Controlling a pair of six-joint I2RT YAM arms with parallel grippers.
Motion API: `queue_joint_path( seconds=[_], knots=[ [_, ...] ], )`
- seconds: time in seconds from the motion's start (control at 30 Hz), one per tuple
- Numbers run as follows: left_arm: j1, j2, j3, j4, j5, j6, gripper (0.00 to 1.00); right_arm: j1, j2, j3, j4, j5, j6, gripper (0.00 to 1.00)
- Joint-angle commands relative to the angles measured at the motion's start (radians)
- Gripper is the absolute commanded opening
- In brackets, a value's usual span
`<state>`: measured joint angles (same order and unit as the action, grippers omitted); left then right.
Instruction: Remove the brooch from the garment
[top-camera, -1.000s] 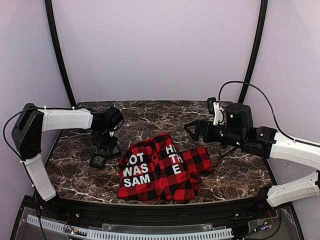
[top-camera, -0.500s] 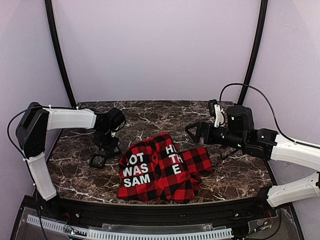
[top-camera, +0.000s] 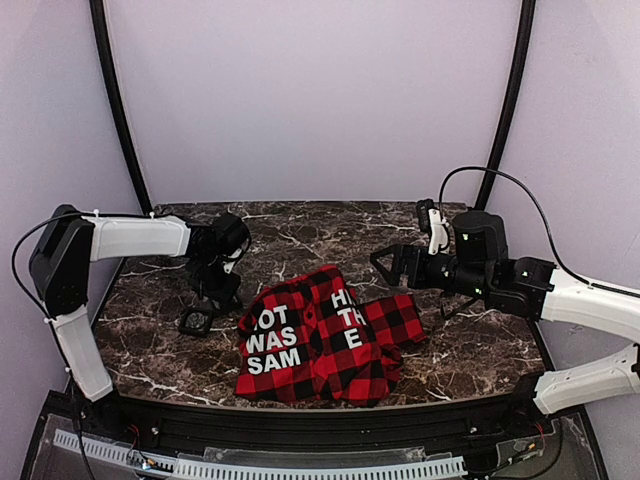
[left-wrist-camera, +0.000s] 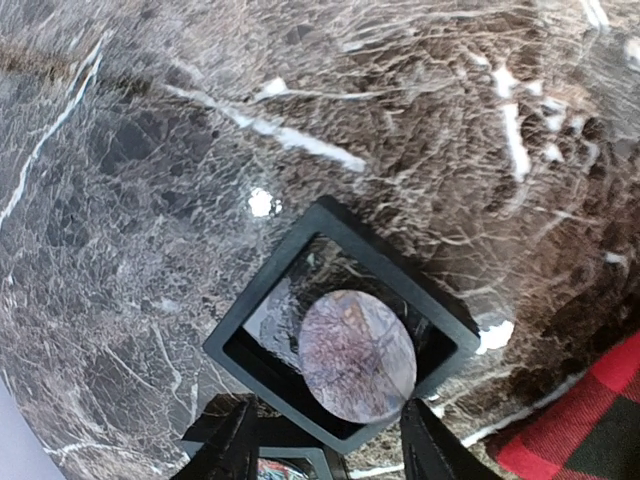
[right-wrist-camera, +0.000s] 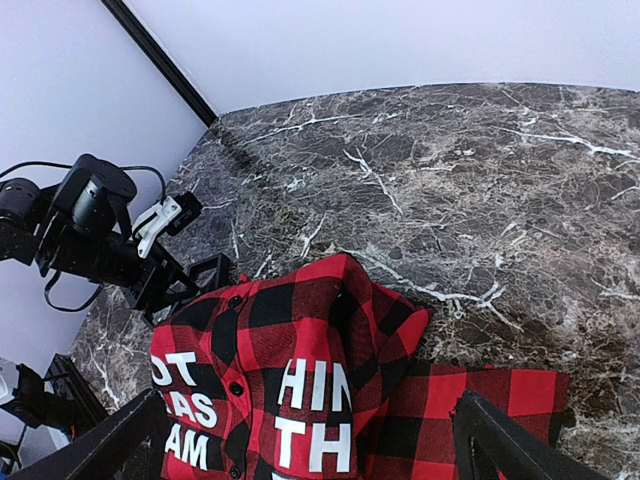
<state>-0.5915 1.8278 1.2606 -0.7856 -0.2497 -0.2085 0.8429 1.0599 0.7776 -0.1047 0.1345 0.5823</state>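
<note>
Garment (top-camera: 320, 340): crumpled at the lower middle of the top view on the marble table (top-camera: 470, 350), with its white letters facing up.
Black frame (left-wrist-camera: 340, 330): a square frame flat on the marble, left of the garment. A corner of red plaid shows at the lower right of my left wrist view.
Brooch (left-wrist-camera: 357, 355): a pale round disc lying inside the black frame, off the cloth.
My left gripper (left-wrist-camera: 330, 450): fingers spread, with the frame's lower corner between them. I cannot tell whether they touch it.
My right gripper (right-wrist-camera: 312, 400): fingers spread wide and holding nothing. It hangs in the air right of centre in the top view, apart from the cloth.
Wall (top-camera: 320, 100): plain lilac, filling the upper frame.
</note>
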Motion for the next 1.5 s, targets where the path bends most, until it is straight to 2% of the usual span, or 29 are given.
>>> queue_joint_path(
  seconds=[0.0,0.3,0.47,0.6,0.77,1.03,1.17,1.37,1.47],
  knots=[
    [0.007,-0.1,-0.013,0.019,0.067,-0.007,0.57,-0.011,-0.009,-0.011,0.025,0.002,0.005,0.99],
    [0.007,-0.2,-0.052,0.037,0.082,-0.064,0.77,-0.014,0.001,0.0,0.025,0.01,-0.007,0.99],
    [0.022,-0.261,-0.069,0.111,0.073,-0.098,0.98,-0.036,0.027,0.024,-0.001,0.021,-0.028,0.99],
    [0.057,-0.296,-0.096,0.192,0.088,-0.12,0.99,-0.092,0.052,0.035,-0.011,0.02,-0.068,0.99],
    [0.134,-0.361,-0.166,0.337,0.109,-0.141,0.99,-0.228,0.082,0.017,0.011,-0.009,-0.118,0.99],
    [0.429,-0.52,-0.385,0.706,0.127,-0.176,0.99,-0.541,0.037,-0.106,0.21,-0.078,-0.189,0.99],
    [0.536,-0.59,-0.526,0.88,0.04,-0.164,0.99,-0.654,-0.057,-0.21,0.377,-0.088,-0.233,0.99],
    [0.553,-0.66,-0.717,1.158,-0.172,-0.033,0.99,-0.705,-0.17,-0.41,0.604,-0.009,-0.348,0.99],
    [0.553,-0.652,-0.806,1.343,-0.214,0.042,0.99,-0.708,-0.197,-0.512,0.714,0.057,-0.406,0.99]
  ],
)
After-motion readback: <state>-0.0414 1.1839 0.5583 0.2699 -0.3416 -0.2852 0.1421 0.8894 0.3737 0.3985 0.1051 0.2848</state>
